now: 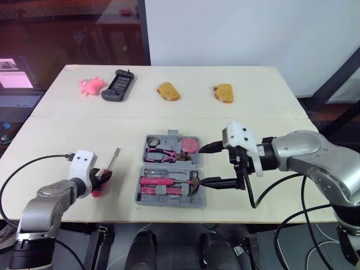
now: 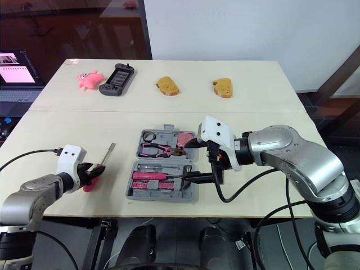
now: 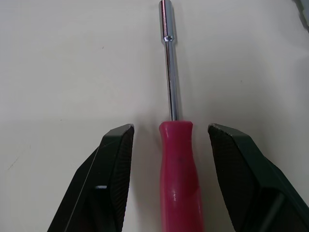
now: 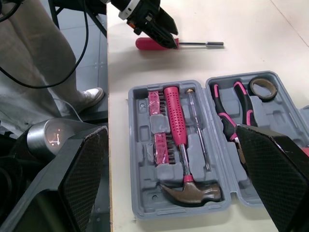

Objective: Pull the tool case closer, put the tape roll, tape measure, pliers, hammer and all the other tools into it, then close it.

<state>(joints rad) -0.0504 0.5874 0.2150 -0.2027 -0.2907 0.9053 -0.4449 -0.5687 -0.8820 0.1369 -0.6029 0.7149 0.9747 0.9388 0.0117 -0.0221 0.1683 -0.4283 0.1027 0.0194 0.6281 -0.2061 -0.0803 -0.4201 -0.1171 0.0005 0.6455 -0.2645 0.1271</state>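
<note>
Worktop (image 1: 67, 140), read from its left edge to its right. Near the front-left corner the left gripper (image 1: 104, 176) is resting low over the surface, its jaws standing wide on either side of the pink handle of a nut driver (image 3: 176, 169), neither pad touching it; the driver is lying flat, its steel shaft pointing toward the far edge. At the middle of the front edge the tool case (image 1: 169, 203) is lying open; the hammer (image 4: 175, 121) is sitting in the near half, and the pliers (image 4: 231, 116), tape roll (image 4: 263, 79) and tape measure (image 1: 191, 145) in the far half. Just beside the case's right edge the right gripper (image 1: 205, 166) is hovering, jaws spread wide and holding nothing; it is not touching the case. Judged step: picking up the last loose tool. The next move is calling for closing on the handle, lifting, and carrying it rightward to a free slot; closing the lid is remaining.
</note>
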